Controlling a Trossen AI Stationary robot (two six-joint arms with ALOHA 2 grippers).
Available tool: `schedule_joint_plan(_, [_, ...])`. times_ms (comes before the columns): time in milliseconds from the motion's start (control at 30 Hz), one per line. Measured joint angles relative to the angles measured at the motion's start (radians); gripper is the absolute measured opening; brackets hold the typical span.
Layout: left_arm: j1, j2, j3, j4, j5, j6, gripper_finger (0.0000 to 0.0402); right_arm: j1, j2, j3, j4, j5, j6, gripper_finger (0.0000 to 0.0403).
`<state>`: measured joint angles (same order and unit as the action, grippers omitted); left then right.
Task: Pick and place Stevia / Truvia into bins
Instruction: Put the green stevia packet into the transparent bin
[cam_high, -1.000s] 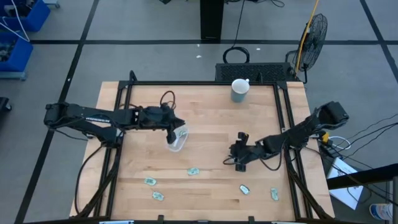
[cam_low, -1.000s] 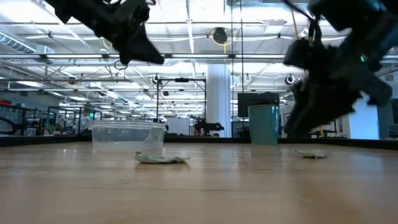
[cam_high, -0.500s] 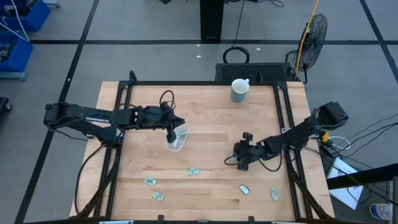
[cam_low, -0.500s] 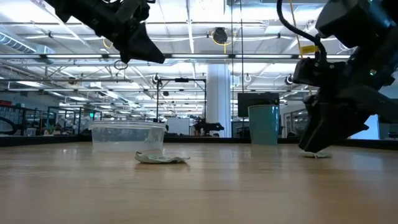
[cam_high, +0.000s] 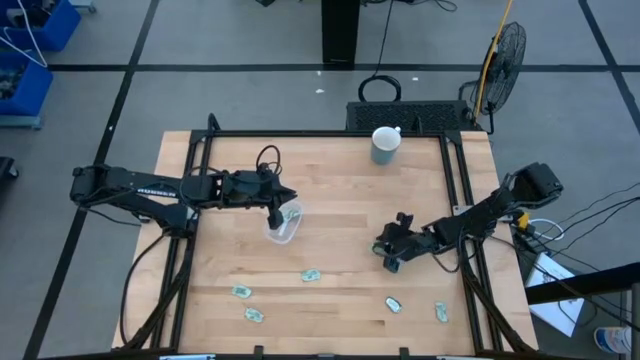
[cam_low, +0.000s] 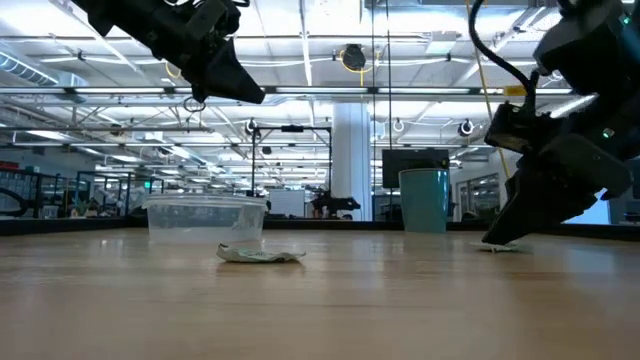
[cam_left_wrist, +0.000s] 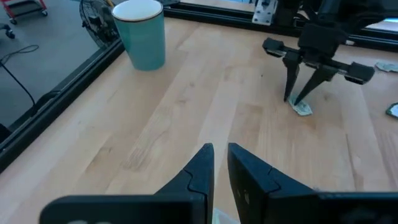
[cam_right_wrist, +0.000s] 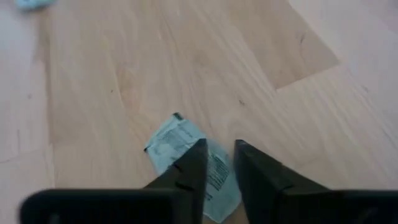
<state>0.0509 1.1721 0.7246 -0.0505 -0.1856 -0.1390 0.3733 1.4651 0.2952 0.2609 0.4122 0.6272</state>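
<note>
right gripper (cam_right_wrist: 218, 163) now lower, fingertips at a packet (cam_right_wrist: 186, 155)

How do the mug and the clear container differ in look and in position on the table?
The mug is opaque grey-green with a white inside; the clear container is see-through. In the low view the mug stands taller, the container is lower and wider. The left gripper hangs over the container; nothing is near the mug. Both stand upright.

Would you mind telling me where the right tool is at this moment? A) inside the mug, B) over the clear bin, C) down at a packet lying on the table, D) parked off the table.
C: the right tool has its tips down at a sweetener packet lying on the wooden table, away from the mug and the clear bin.
</note>
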Motion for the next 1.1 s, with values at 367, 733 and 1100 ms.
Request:
schedule_joint_plan(367, [0.0, 0.0, 0.0, 0.017, 0.001, -0.058, 0.0051, -0.042, 0.005, 0.068, 0.381, 0.064, -0.535, 0.0004])
schedule_joint_plan(733, [-0.065, 0.063, 0.0, 0.168, 0.046, 0.131, 0.0079, -0.202, 0.005, 0.358, 0.27, 0.102, -1.003, 0.0002])
schedule_joint_plan(1100, [-0.044, 0.229, -0.001, 0.359, 0.051, 0.163, 0.0222, -0.283, 0.142, 0.358, 0.48, 0.028, -1.064, 0.0001])
